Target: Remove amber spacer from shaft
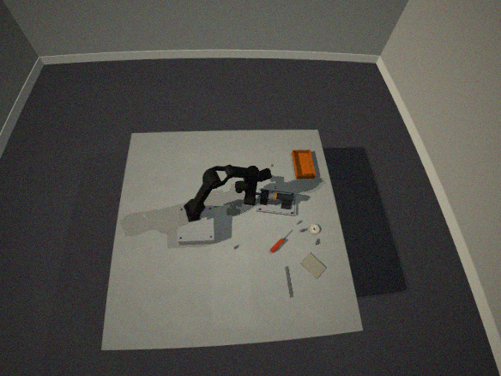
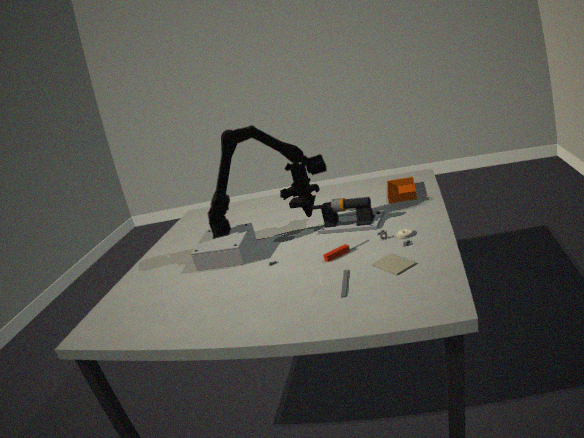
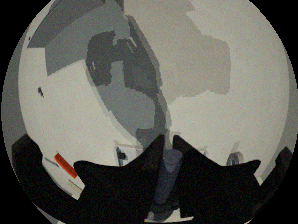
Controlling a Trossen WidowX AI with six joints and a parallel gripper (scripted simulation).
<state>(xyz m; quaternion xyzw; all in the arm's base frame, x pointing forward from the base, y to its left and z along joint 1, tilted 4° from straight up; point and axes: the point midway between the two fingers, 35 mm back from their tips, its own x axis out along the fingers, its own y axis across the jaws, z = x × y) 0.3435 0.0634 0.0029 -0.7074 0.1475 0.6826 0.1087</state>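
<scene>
My gripper is shut on the near end of the shaft, left of the fixture. The shaft runs level through the smaller dark support toward the big dark housing block. The amber spacer is still up on the shaft line, against the housing's round barrel. A light grey spacer sits beside it, on the support side. Any gap between amber spacer and housing is too small to tell.
The fixture's base plate lies under the blocks. An orange bin stands behind to the right. A red screwdriver, a white disc, a beige tile and a grey bar lie in front.
</scene>
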